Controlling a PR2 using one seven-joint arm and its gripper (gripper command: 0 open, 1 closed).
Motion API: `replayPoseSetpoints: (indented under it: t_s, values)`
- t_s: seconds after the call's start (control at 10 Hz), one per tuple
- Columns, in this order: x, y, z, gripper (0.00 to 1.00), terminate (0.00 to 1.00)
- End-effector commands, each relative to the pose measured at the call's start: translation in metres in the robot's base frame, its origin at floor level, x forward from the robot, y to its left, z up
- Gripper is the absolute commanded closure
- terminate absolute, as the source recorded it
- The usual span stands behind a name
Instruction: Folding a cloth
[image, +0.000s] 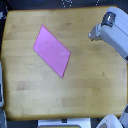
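Lying flat and open on the wooden table (90, 95), the cloth (52, 50) sits toward the far-left corner, turned like a diamond, so no fold seems made yet. The arm (112, 35) waits over the right edge, well apart from it, probably to leave the view free. Its gripper (94, 34) is too blurred; I cannot tell if it is open, and it seems to hold nothing.

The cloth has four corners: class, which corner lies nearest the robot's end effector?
The cloth's corner on the exterior view's right, at the table's middle, is nearest the end effector. The other three lie further toward that view's left or bottom.
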Motion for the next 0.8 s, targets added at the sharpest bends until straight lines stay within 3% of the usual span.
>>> replayPoseSetpoints:
  t_s: [0.0, 0.2, 0.5, 0.7]
  values:
    - [-0.001, -0.001, 0.0, 0.0, 0.0]
    - [-0.018, -0.007, -0.003, 0.0, 0.0]
    - [-0.042, 0.031, -0.03, 0.0, 0.0]
    - [-0.045, 0.066, -0.054, 0.0, 0.0]
